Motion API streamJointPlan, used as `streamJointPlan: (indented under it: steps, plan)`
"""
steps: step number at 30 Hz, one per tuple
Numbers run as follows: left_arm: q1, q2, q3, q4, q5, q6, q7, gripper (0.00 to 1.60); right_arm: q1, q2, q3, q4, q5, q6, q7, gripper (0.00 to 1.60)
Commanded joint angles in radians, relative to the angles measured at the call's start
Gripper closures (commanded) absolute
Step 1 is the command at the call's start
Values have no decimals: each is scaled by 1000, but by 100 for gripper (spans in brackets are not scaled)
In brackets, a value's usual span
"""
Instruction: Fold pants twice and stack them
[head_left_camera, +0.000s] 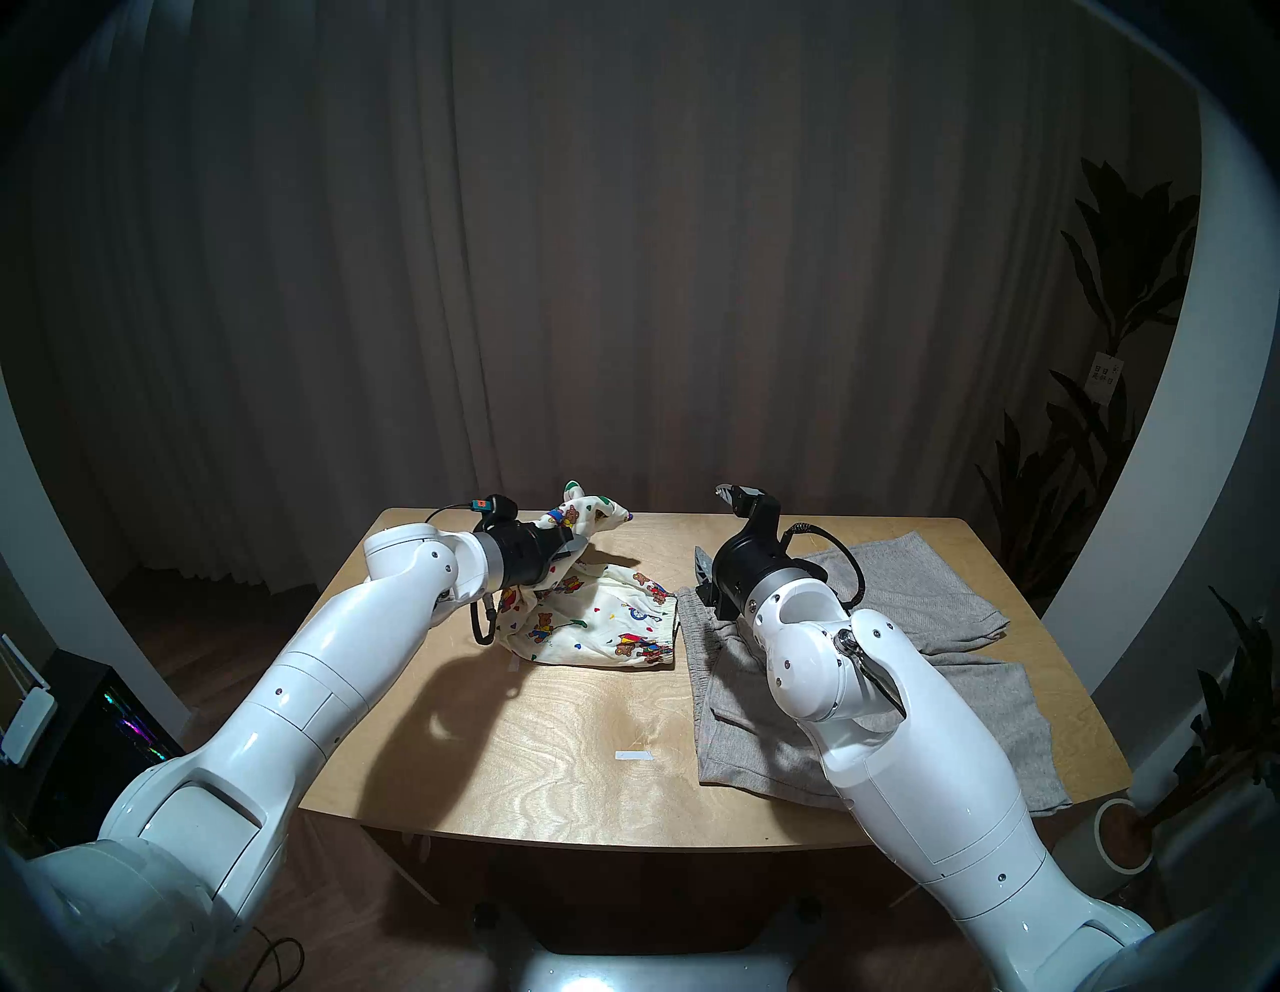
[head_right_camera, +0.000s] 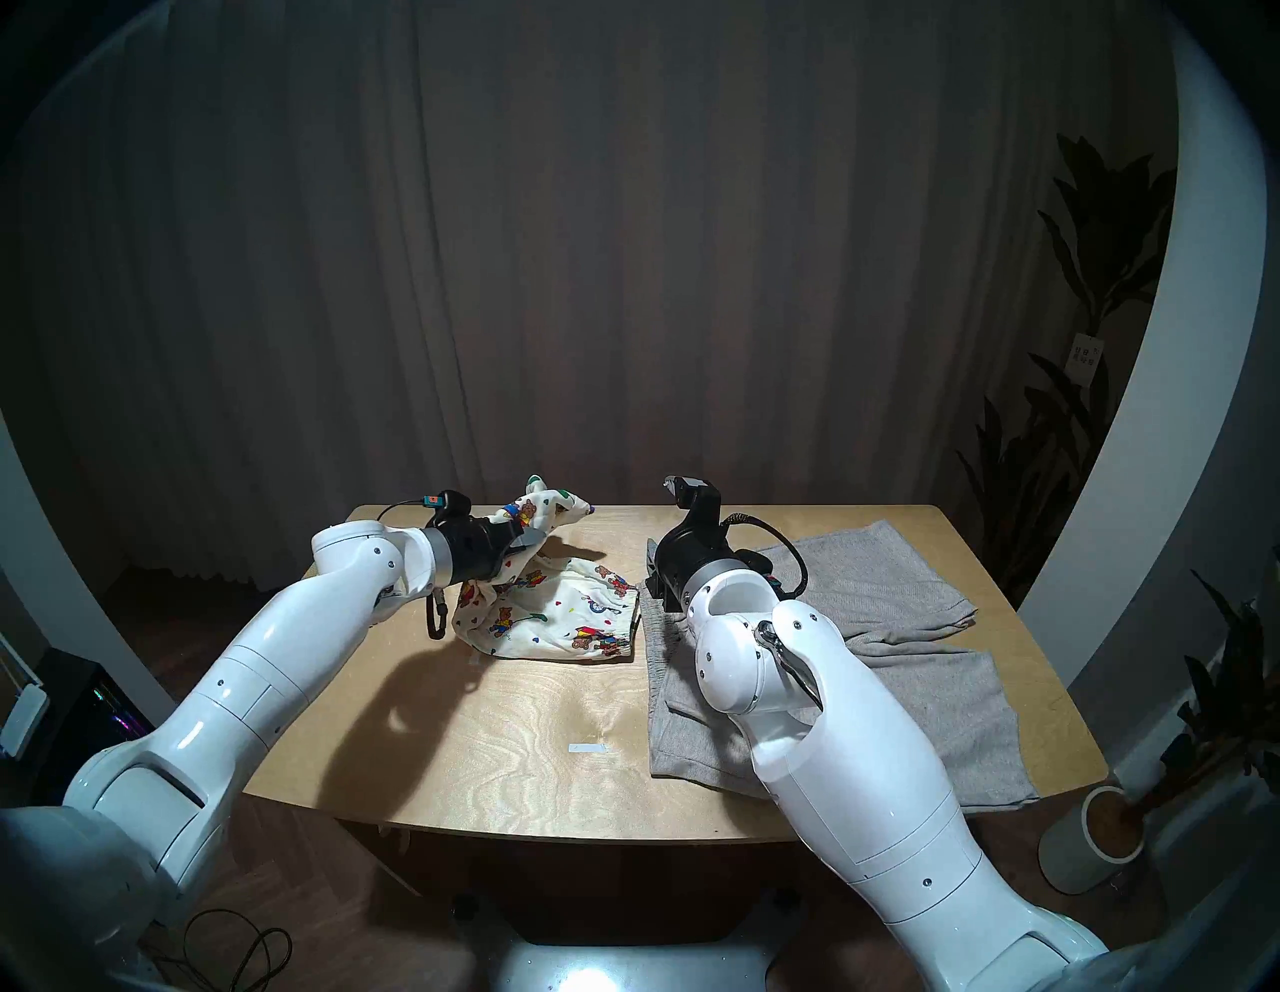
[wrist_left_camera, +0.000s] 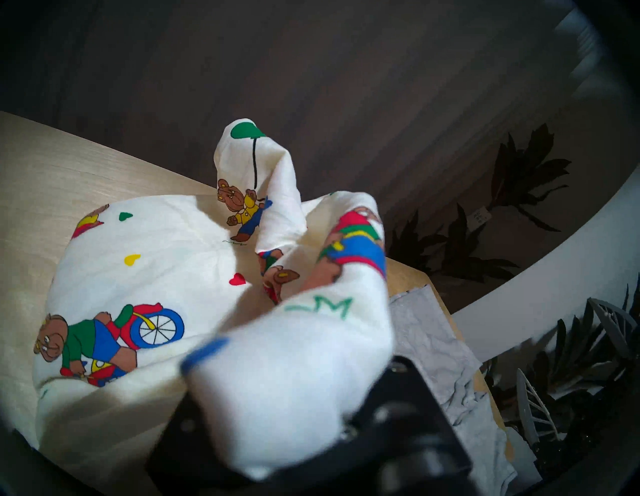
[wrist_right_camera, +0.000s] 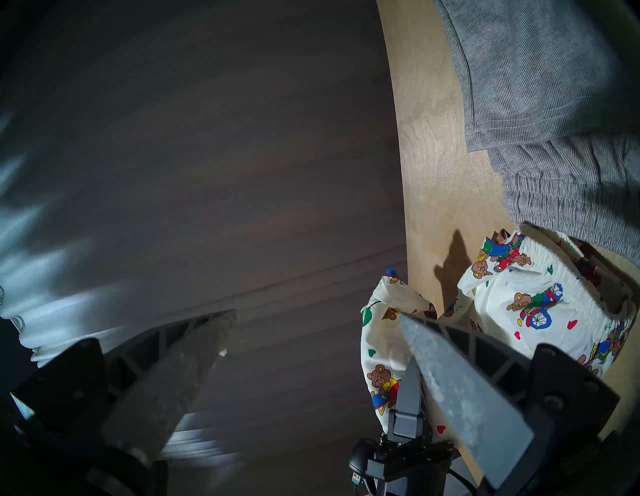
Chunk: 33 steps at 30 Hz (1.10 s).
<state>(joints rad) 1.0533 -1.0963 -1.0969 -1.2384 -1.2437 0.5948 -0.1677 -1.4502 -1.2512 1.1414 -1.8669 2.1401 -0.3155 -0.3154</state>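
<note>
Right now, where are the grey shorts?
In the head view, the grey shorts lie spread flat on the right half of the wooden table, partly under the right arm, their waistband beside the teddy-bear shorts.

Wooden table (head_left_camera: 554, 748) stands before a curtain (head_left_camera: 623, 242). Bear-print shorts (head_left_camera: 609, 627) lie at table centre-back, one end lifted off the surface in the left gripper (head_left_camera: 578, 540). Grey shorts (head_left_camera: 970, 706) lie spread on the table's right half, their waistband just beside the printed pair. Right gripper (head_left_camera: 713, 540) hangs above the grey shorts' left edge. Tape strip (head_left_camera: 634, 756) near the front, between both garments. Plant (head_left_camera: 1108, 388) stands right of the table.
</note>
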Motion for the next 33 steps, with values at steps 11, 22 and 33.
streamJointPlan:
  steps: [11,22,33]
  plan:
    - [58,15,37,-174,27,32,111,104,12,1,8,-3,9,30,13,0]
    - [63,-26,40,-154,14,17,132,117,12,2,16,1,11,36,13,0]
    - [78,-16,42,-177,-9,45,134,95,19,3,31,22,20,51,14,0]
